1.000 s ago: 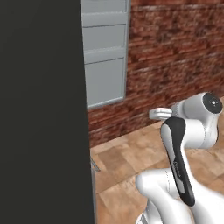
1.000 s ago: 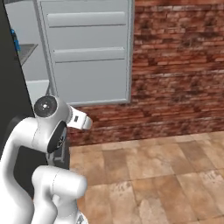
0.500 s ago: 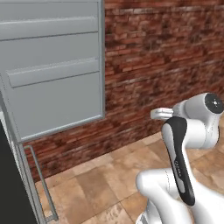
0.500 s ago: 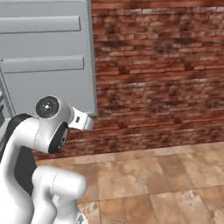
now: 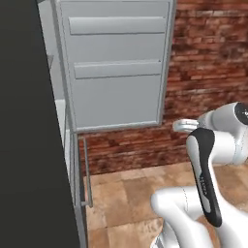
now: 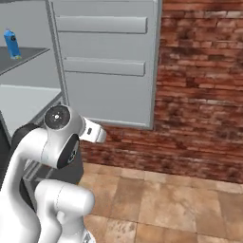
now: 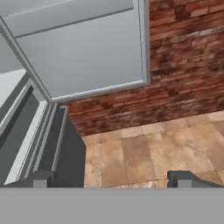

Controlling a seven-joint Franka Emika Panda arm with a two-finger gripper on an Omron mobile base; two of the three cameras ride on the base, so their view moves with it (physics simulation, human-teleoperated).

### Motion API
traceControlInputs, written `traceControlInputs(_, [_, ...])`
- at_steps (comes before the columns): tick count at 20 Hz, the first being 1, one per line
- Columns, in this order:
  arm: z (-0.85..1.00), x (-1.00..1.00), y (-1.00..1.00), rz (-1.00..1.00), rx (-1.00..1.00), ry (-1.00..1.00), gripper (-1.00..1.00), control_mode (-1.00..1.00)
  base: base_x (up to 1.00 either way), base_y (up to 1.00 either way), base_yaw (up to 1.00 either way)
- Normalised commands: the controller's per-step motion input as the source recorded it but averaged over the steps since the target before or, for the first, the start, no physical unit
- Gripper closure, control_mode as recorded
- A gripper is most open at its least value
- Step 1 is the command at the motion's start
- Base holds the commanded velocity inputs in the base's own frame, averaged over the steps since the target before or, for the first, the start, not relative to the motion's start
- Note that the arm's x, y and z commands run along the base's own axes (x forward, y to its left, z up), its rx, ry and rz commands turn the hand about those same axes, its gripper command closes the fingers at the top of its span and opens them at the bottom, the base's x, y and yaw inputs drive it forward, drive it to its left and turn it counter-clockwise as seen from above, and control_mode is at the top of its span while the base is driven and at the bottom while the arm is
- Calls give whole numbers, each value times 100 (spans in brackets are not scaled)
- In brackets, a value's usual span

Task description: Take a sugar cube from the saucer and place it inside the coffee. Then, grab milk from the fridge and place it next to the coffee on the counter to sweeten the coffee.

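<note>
The fridge (image 5: pixel 29 126) stands open, its dark side filling the left of the left base view. Its pale grey door (image 6: pixel 104 61) with shelf rails is swung out against the brick wall. The milk (image 6: pixel 12 43), a small blue carton, stands upright on a grey shelf (image 6: pixel 26 56) inside the fridge, at the upper left of the right base view. My gripper (image 7: pixel 111 180) is open with nothing between its fingertips (image 7: pixel 41 179). It looks down at the door's (image 7: pixel 83 52) lower edge and the floor, well away from the milk.
A red brick wall (image 6: pixel 199 90) runs behind the open door. Brown tiled floor (image 5: pixel 126 193) lies below it. The fridge's lower drawers and rails (image 7: pixel 48 135) sit close to the hand's left. My folded white arm (image 6: pixel 57 142) stands in front of the fridge.
The whole picture has shifted, so the base has moved. The door and fridge interior now show more fully, and the milk is back in the right base view. The gripper stays open.
</note>
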Motion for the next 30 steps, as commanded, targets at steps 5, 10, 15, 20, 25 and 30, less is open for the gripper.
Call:
traceControlInputs(5, [0, 0, 0, 0, 0, 0, -100, 100, 4, -25, 98])
traceControlInputs(10, [0, 0, 0, 0, 0, 0, -100, 100, 57, -78, 61])
traceControlInputs(15, [0, 0, 0, 0, 0, 0, -100, 100, 39, -99, 40])
traceControlInputs(20, [0, 0, 0, 0, 0, 0, -100, 100, 17, -100, 28])
traceControlInputs(25, [0, 0, 0, 0, 0, 0, -100, 100, 73, -84, -2])
traceControlInputs(30, [0, 0, 0, 0, 0, 0, -100, 100, 100, -57, -26])
